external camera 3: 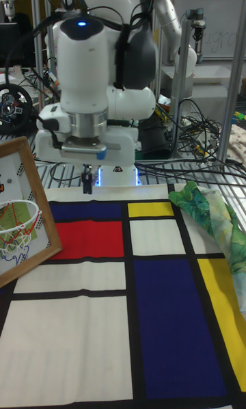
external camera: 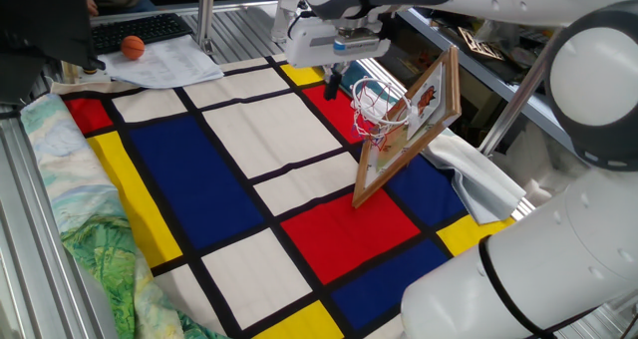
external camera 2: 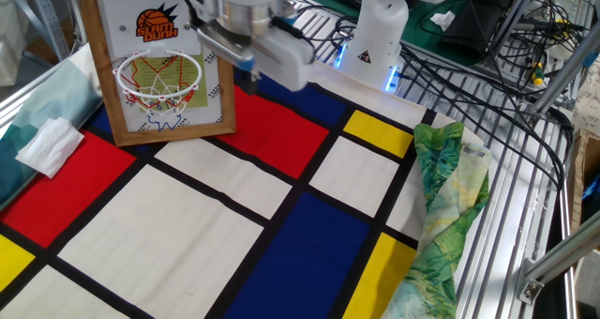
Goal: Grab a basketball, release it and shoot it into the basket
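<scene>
A big cloth of red, blue, yellow and white squares with black lines (external camera: 229,179) covers the table. A crumpled green leafy cloth (external camera 2: 441,216) lies along its edge. White papers (external camera: 164,62) and a black keyboard (external camera: 140,27) sit past its far corner. A white crumpled tissue (external camera 2: 49,143) rests on a pale blue cloth beside a red square.

The white Franka arm is reaching in from overhead, wrist pointing straight down, with a blue status light glowing on top of the last joint. The gripper (external camera 3: 87,180) hangs off the wrist flange, jaws pressed together and empty, dark fingertips aimed straight down.
</scene>
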{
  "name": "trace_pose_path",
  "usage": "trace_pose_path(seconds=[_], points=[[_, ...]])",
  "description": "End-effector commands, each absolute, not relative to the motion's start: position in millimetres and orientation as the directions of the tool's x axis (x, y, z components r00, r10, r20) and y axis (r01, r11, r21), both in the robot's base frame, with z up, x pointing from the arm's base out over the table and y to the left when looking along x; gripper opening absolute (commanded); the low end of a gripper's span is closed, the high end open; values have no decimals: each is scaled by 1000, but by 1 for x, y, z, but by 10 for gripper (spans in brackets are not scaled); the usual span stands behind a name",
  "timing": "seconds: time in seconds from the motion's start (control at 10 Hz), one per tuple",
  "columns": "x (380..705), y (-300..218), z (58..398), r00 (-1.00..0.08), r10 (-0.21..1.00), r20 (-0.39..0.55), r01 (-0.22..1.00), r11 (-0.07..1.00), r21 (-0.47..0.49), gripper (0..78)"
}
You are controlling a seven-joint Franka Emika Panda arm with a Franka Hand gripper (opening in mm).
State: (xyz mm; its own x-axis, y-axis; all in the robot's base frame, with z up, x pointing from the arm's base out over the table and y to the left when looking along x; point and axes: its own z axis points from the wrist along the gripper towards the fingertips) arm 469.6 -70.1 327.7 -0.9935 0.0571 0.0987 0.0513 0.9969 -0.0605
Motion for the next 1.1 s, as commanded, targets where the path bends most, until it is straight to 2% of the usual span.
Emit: trace_pose_path(seconds=[0.1, 0.4, 1.1], points=[[466, 32, 314, -984, 147, 101, 142, 988, -58, 12], [457, 38, 304, -993, 78, 92, 75, 997, -31, 12], [456, 38, 304, -992, 81, 95, 79, 996, -28, 12]])
